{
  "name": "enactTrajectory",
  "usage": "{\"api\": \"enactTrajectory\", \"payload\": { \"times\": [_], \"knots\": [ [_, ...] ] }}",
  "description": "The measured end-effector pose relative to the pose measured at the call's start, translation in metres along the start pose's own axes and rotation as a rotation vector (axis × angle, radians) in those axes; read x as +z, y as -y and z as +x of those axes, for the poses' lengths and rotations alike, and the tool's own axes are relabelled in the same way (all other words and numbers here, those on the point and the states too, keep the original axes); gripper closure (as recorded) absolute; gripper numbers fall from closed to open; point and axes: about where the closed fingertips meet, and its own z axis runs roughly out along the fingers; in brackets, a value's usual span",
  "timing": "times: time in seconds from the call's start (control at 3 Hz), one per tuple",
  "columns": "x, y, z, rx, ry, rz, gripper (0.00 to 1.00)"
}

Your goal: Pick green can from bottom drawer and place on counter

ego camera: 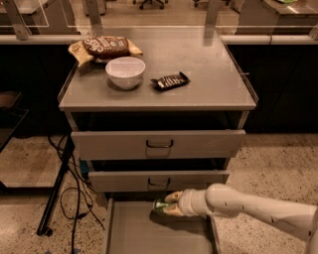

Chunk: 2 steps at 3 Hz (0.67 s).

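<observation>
Grey bottom drawer (pixel 139 233) stands open; above it we see the gripper (pixel 168 204), jaws clamped on green can (pixel 159 206); table (pixel 208 74) placement left.

Office or lab workspace: grey metal drawer cabinet (pixel 159 144) mid-frame, speckled terrazzo floor (pixel 268 163), loose cables (pixel 74 198) lower left, rolling chair bases (pixel 151 4) at top edge. Gripper (pixel 166 204) lower centre over bottom drawer (pixel 134 230), clasping green can (pixel 159 206).

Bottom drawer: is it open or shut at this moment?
Open: the bottom drawer is pulled out, its floor exposed. The end effector grips the green can over the drawer's far end.
</observation>
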Motion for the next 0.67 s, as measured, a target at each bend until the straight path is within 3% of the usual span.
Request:
{"api": "enactTrajectory", "payload": {
  "times": [0.33, 0.67],
  "knots": [
    [-0.027, 0.078, -0.039, -0.045, -0.007, 0.008, 1.00],
    [-0.054, 0.111, -0.062, -0.077, -0.016, 0.003, 1.00]
  ]
}}
